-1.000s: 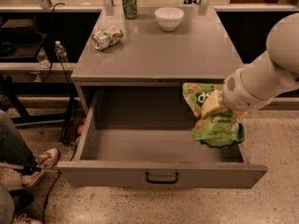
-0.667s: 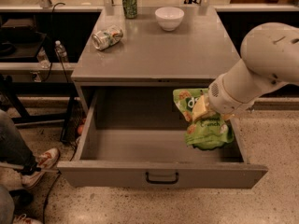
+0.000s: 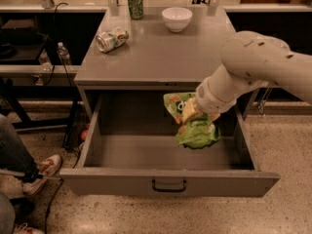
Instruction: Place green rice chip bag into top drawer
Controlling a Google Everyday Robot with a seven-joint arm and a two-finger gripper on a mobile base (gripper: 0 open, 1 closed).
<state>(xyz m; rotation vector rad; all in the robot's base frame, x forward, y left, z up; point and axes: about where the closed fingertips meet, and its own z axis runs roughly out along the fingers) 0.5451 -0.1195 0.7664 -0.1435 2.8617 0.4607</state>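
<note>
My arm has swung left since a second ago, carrying the green chip bag [image 3: 197,133] away from the right-hand wall of the top drawer [image 3: 122,182] and toward its middle. The bag now hangs in the air over the open drawer, a little right of centre, above the bare floor and, as far as I can judge, clear of every wall.

My gripper [image 3: 189,110] sits at the bag's upper part, just below the front edge of the cabinet top [image 3: 161,57]. Its jaws are clamped on the crumpled foil, nearly pinched together, and the rest of the bag droops beneath them. Nothing else is in its hold.

I judge the bag light, soft and mostly air. It crumples under a squeeze and offers no firm edge, the foil is slick, and the chips inside would break under a hard clamp. The best hold is the one I have: a pinch on a gathered fold near the top, where the foil bunches and the contents are spared. So light a thing should drop gently and lie where it lands, though the foil may cling to a pad for an instant on release.

The drawer stands pulled well out, its black handle [image 3: 169,185] at the centre of the front panel. On the cabinet top behind, well apart from my arm, are a white bowl [image 3: 176,18], an upright green can [image 3: 135,3] and a second can [image 3: 112,39] lying on its side.
</note>
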